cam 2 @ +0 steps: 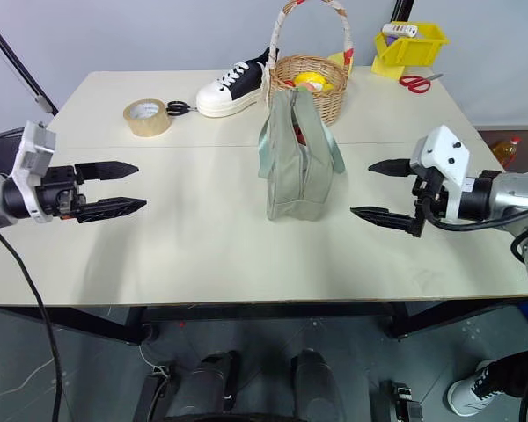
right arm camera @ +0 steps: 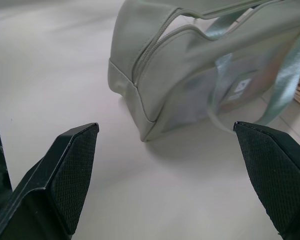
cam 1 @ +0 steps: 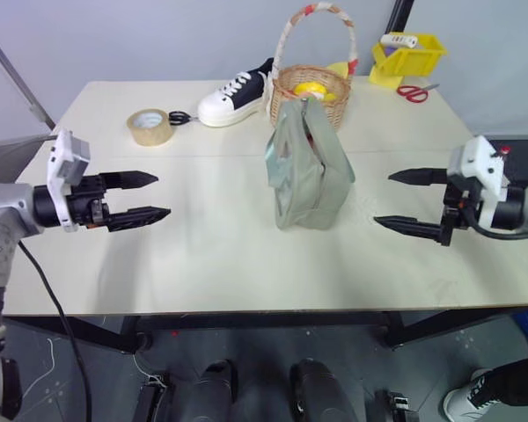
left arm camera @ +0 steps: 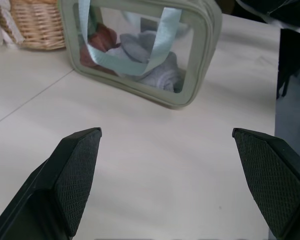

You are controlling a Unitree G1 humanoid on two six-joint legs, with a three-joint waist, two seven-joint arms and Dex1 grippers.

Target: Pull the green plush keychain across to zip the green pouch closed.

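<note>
Both claws hung spread and empty over the worktop (cam 1: 202, 264), the left claw (cam 1: 148, 196) out toward the left edge and the right claw (cam 2: 380, 192) out toward the right edge, each with its two black fingers wide apart and pointing inward at the green pouch (cam 2: 295, 167). That pouch stood upright on its base about midway between the side edges, well apart from either claw and a little farther from the front edge than they were; its pale straps hung down along its sides, and just behind it, toward the far edge, sat a wicker basket (cam 2: 317, 83) that seemed to touch or nearly touch it. From the left wrist view the clear front window faced the left claw, with folded cloth inside; from the right wrist view the zipper track ran up over the near end and along the top seam. The green plush keychain could not be picked out in any view, so its place along the zipper stayed uncertain. Judging from this, the reach had not begun. To do the step well, one claw would likely need to steady the soft body of the pouch low down, clear of the straps, while the other found the fuzzy ball and pinched it firmly, then drew it along the line of the zipper rather than upward, so the pouch would not tip or slide into the basket.
</note>
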